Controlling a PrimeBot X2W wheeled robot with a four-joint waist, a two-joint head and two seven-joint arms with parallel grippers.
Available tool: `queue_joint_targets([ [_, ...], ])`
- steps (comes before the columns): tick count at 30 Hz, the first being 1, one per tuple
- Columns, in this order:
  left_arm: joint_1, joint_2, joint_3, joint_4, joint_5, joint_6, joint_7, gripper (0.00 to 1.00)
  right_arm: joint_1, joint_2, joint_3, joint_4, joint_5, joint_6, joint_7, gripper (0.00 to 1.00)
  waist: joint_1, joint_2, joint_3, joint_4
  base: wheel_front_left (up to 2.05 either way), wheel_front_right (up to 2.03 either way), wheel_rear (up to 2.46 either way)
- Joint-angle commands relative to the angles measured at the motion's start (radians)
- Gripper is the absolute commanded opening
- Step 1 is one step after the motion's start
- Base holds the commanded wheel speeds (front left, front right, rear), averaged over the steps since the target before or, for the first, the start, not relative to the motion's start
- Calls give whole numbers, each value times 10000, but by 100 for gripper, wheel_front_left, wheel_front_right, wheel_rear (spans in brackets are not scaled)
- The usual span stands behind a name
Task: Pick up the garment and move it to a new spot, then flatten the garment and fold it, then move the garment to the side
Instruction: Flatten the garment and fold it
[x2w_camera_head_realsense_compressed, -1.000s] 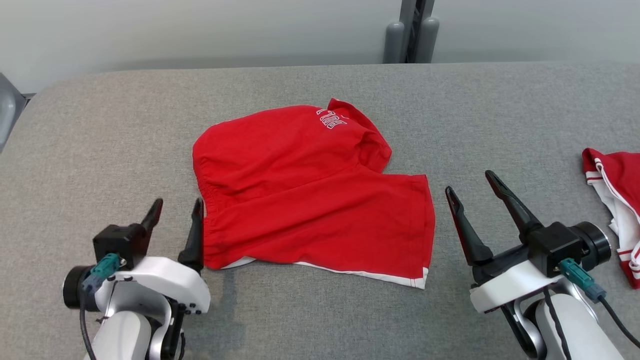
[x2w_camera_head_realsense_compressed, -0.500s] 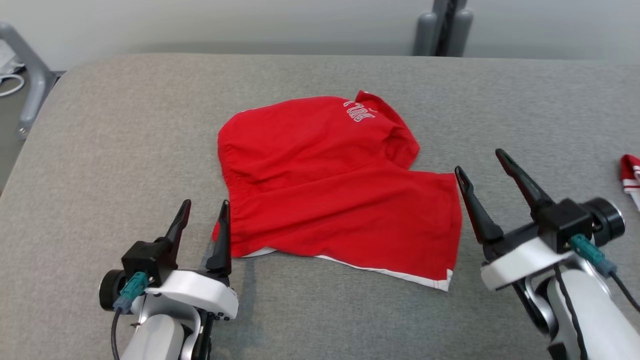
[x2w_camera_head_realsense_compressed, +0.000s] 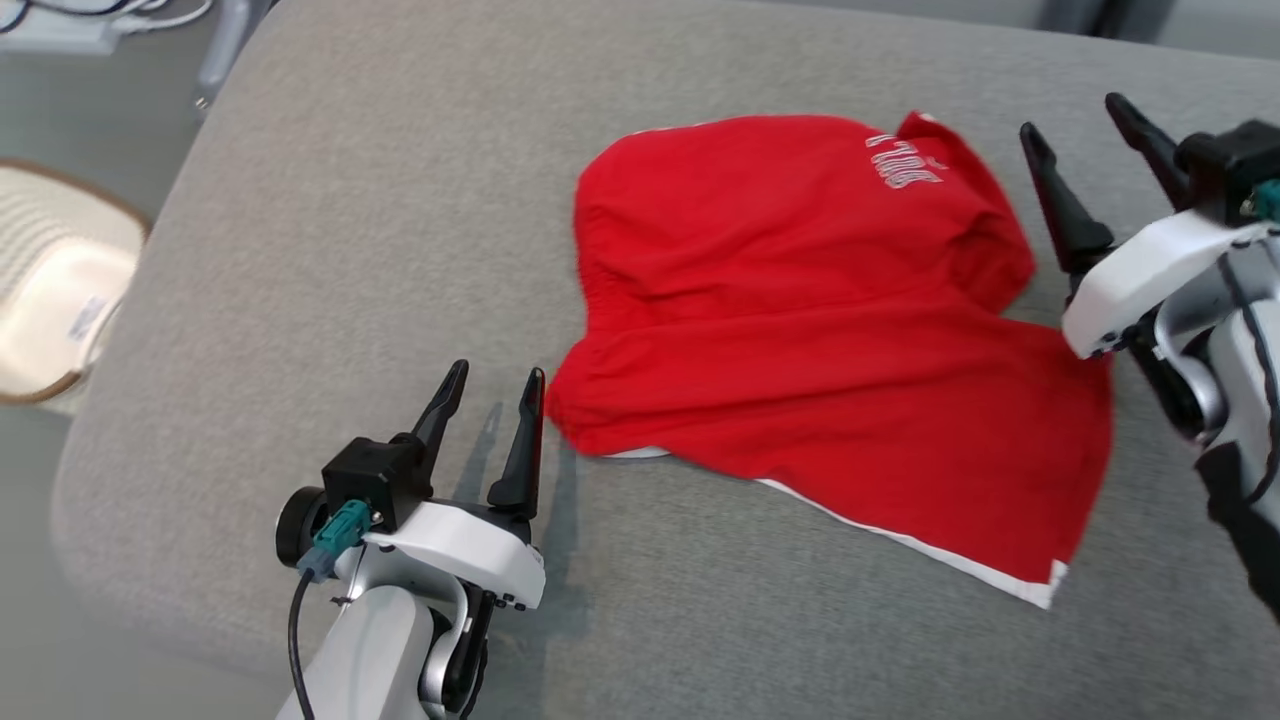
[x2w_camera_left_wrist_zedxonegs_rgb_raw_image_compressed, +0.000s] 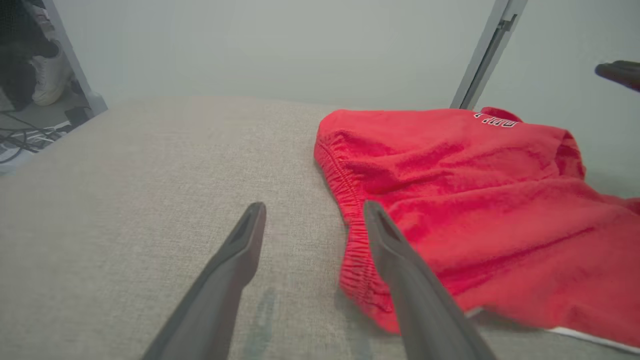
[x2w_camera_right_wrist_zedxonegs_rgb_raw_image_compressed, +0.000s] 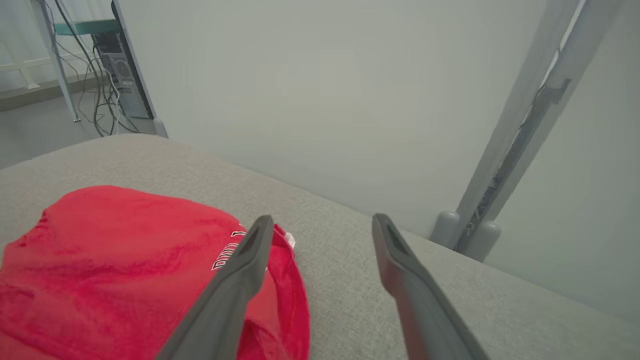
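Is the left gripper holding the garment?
No, the left gripper is open beside the garment, with bare table showing between its fingers.

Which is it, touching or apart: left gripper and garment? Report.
Cannot tell. Left wrist view: one left gripper finger overlaps the garment at its waistband; head view shows no plain gap or contact.

Bare grey table (x2w_camera_head_realsense_compressed: 330, 220) left of red garment (x2w_camera_head_realsense_compressed: 800, 300) (upright post (x2w_camera_right_wrist_zedxonegs_rgb_raw_image_compressed: 520, 130) behind)
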Motion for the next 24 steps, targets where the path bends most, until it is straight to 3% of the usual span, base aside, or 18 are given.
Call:
queue_joint_targets([
  [1,-229,36,-52,-33,-231,-31,-46,100,-428,-282,334,431,325,-3,186,100,0,0,572,761,0,0,0],
  [11,-296,9,-885,-289,-1142,329,-40,100,-1788,-1344,2122,2022,1871,-3,694,100,0,0,876,1652,0,0,0],
  [17,-234,8,-1165,-291,-1304,557,-40,100,-2327,-1683,3259,2708,2818,-3,840,100,0,0,939,1895,0,0,0],
  [24,-278,12,-1467,-342,-1497,646,-41,100,-2831,-1770,3673,3398,3568,-3,752,100,0,0,1082,2050,0,0,0],
])
